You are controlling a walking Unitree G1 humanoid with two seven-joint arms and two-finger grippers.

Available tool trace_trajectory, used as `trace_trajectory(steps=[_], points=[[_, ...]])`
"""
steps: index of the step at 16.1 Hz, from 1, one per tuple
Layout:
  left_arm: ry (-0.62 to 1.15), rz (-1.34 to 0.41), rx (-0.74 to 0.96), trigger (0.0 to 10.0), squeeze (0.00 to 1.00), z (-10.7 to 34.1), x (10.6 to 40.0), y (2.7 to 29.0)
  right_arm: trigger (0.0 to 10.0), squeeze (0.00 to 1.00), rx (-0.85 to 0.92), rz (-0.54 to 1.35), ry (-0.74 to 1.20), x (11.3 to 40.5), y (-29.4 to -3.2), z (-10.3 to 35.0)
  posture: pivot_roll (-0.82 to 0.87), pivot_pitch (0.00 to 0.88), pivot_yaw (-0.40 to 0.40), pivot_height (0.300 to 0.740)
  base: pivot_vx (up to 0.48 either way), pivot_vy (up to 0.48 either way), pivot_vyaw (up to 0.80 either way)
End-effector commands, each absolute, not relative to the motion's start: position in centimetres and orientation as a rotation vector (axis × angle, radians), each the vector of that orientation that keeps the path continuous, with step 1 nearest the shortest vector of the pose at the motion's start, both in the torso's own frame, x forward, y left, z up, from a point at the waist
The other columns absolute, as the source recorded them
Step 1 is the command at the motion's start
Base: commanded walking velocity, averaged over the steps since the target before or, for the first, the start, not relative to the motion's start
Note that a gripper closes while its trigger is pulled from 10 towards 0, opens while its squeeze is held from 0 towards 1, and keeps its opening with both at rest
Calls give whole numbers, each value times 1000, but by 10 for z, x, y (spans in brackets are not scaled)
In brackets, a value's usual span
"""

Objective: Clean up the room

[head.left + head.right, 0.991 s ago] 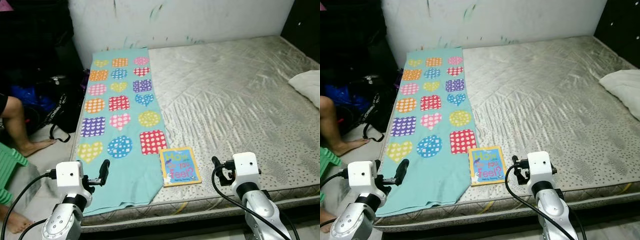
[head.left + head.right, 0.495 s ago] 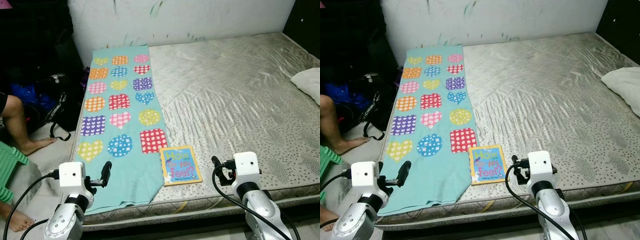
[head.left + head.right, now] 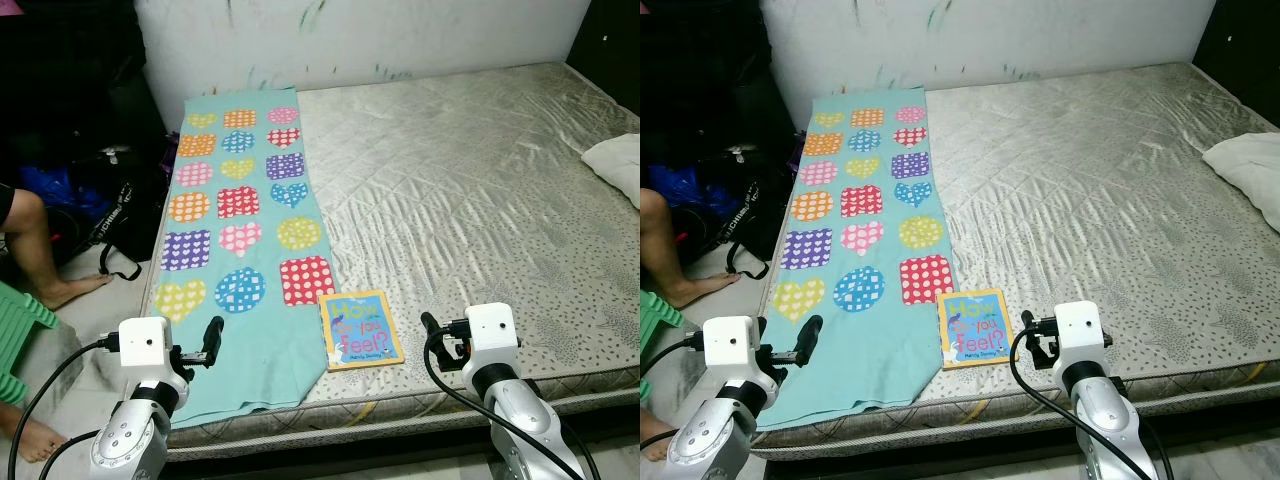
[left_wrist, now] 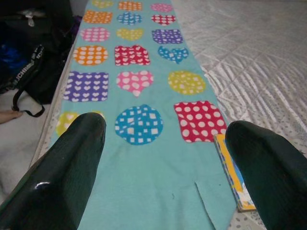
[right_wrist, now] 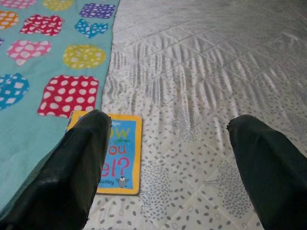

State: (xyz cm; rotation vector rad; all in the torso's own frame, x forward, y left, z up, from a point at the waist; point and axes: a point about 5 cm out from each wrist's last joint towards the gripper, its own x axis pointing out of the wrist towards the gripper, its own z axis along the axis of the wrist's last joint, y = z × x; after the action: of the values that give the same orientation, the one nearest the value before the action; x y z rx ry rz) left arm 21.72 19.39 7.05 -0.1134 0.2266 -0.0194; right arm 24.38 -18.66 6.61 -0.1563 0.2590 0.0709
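Observation:
A small blue and yellow picture book [image 3: 361, 329] lies flat near the front edge of a bare grey mattress [image 3: 470, 190]. To its left a long teal blanket [image 3: 240, 230] with coloured hearts and dotted patches runs along the mattress's left side. My left gripper [image 3: 211, 337] hovers open over the blanket's front left corner, nothing between its fingers [image 4: 72, 163]. My right gripper [image 3: 432, 330] is open too, just right of the book [image 5: 117, 155], above the mattress's front edge.
A white pillow [image 3: 618, 162] lies at the mattress's right edge. A black bag [image 3: 105, 205] sits on the floor left of the bed. A person's leg and foot [image 3: 45, 255] and a green stool [image 3: 18, 325] are at the far left. A marked white wall [image 3: 350, 40] backs the bed.
The camera has shifted slightly, so the whole scene sits a little differently. Both grippers stay open at about the same places; the book and blanket have not moved.

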Motion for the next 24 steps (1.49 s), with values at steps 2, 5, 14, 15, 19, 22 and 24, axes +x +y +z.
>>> trace_trajectory(steps=[2, 5, 14, 15, 19, 22, 24], points=[[230, -18, -104, 10000, 0, 70, 218, 195, 10000, 0, -143, 81, 237, 246, -185, 72, -57, 40, 75, 740, 0, 0, 0], [226, -16, -99, 10000, 0, 70, 222, 195, 10000, 0, -136, 92, 230, 248, -183, 73, -58, 35, 76, 724, 0, 0, 0], [213, -18, -87, 10000, 0, 71, 230, 194, 10000, 0, -134, 90, 219, 252, -182, 74, -61, 32, 77, 631, 0, 0, 0], [211, -16, -86, 10000, 0, 71, 230, 194, 10000, 0, -134, 91, 217, 253, -181, 74, -62, 31, 77, 623, 0, 0, 0], [201, -13, -92, 10000, 0, 71, 232, 194, 10000, 0, -138, 98, 216, 255, -182, 74, -62, 27, 73, 615, 0, 0, 0], [196, -13, -93, 10000, 0, 72, 233, 194, 10000, 0, -143, 111, 207, 256, -181, 74, -63, 26, 72, 615, 0, 0, 0], [197, -13, -93, 10000, 0, 71, 233, 193, 10000, 0, -145, 118, 203, 256, -180, 74, -63, 25, 71, 615, 0, 0, 0]])
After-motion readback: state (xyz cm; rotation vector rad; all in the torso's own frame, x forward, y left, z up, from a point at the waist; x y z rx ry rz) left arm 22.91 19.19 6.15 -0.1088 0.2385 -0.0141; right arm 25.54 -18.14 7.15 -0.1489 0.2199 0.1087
